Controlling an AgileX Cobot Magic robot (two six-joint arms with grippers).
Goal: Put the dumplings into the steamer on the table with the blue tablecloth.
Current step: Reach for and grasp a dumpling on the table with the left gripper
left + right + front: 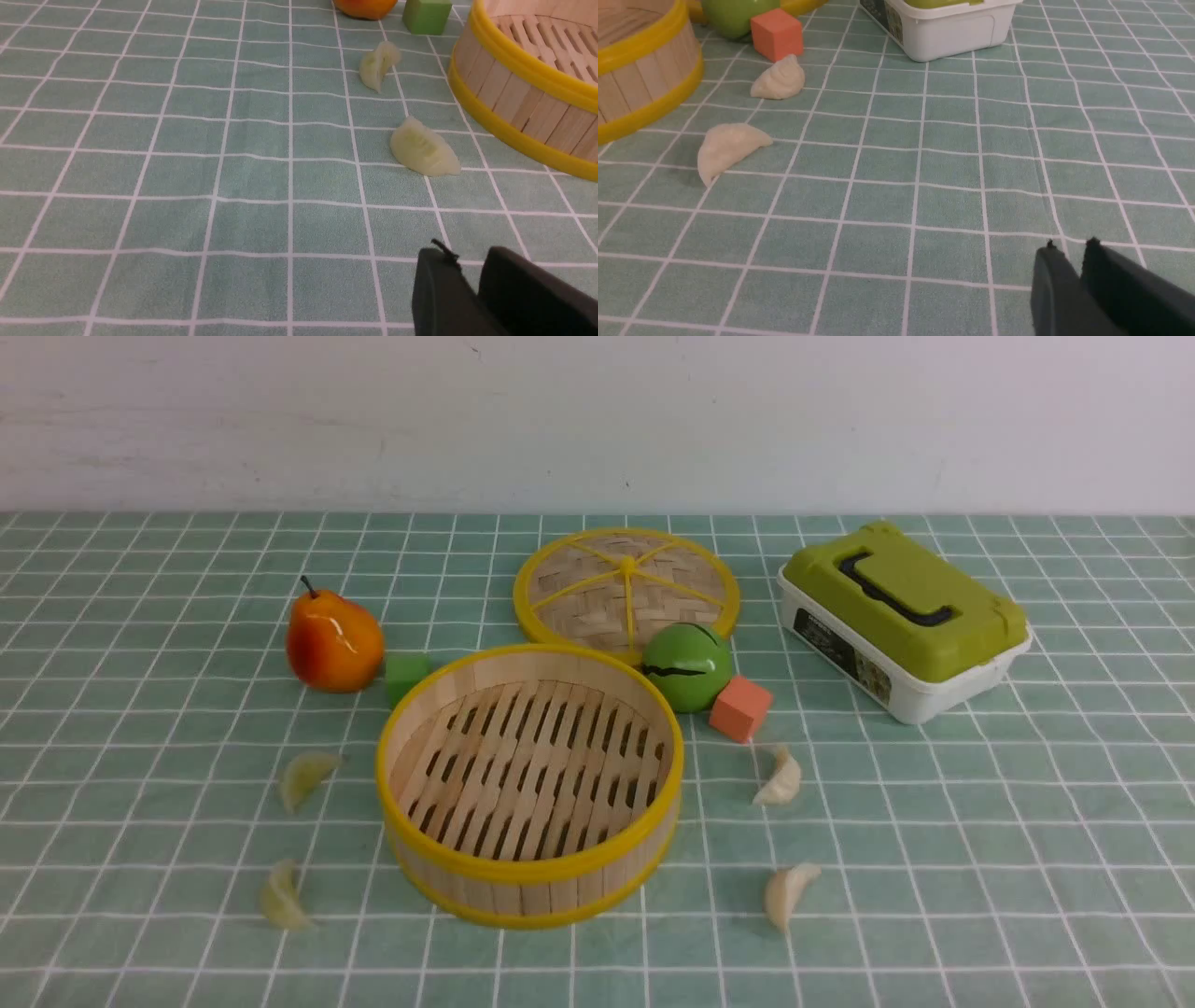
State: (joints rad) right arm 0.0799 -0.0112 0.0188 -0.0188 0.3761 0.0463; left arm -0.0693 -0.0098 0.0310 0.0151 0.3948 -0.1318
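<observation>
Steamer: the steamer [523,896] sat mid-table [980,859], open and empty, its woven lid [625,588] lying flat behind it. I'd say it was ready for loading.
Dumplings: all 4 lay on the cloth, none inside. The 2 yellow-green dumplings [306,777] were on the robot's left of the basket and the 2 off-white dumplings [780,778] on its right, which looked like a pair for each arm.
Left pincer: the left pincer [467,254] was low over the cloth, tips a little apart and empty, with the near yellow-green dumpling [423,151] ahead of it, not touched.
Right pincer: the right pincer [1070,245] showed only a thin slit and held nothing, with the near off-white dumpling [728,147] well off to its left.
Clutter: the pear [333,639], green ball [688,666], orange cube [740,707] and lidded box [901,616] sat at the back, likely clear of both reaches.
Progress: 0 of 4 loaded.
</observation>
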